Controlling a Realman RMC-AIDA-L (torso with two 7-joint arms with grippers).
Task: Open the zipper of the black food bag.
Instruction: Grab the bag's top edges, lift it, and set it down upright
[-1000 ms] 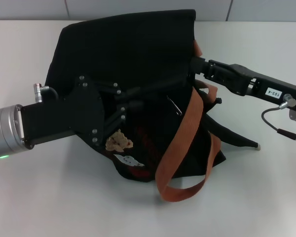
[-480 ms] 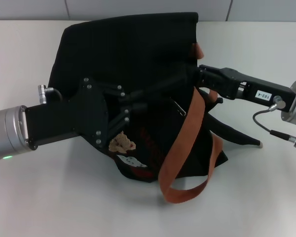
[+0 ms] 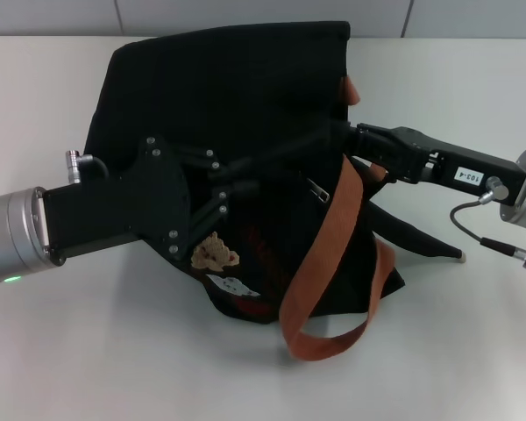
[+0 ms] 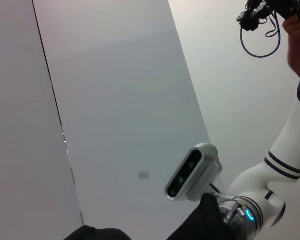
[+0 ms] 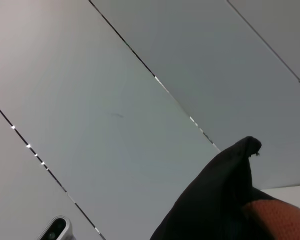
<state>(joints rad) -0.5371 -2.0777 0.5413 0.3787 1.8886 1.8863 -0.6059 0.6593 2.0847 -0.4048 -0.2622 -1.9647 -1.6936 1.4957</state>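
Black food bag (image 3: 245, 114) slumped mid-tabletop (image 3: 473, 351). Left pincer (image 3: 241, 180) pinning fabric at nine o'clock; right pincer (image 3: 346, 140) at three, still closing near the zipper (image 3: 289, 151). Best: pull steadily along the seam, bag anchored.

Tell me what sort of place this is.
Probably a robot test lab: a bare white tabletop, plain grey wall panels, and two arms working on a boxy black fabric food bag.

Black food bag (image 3: 219, 96); orange-brown straps (image 3: 320, 254); tan bear patch (image 3: 214, 252).
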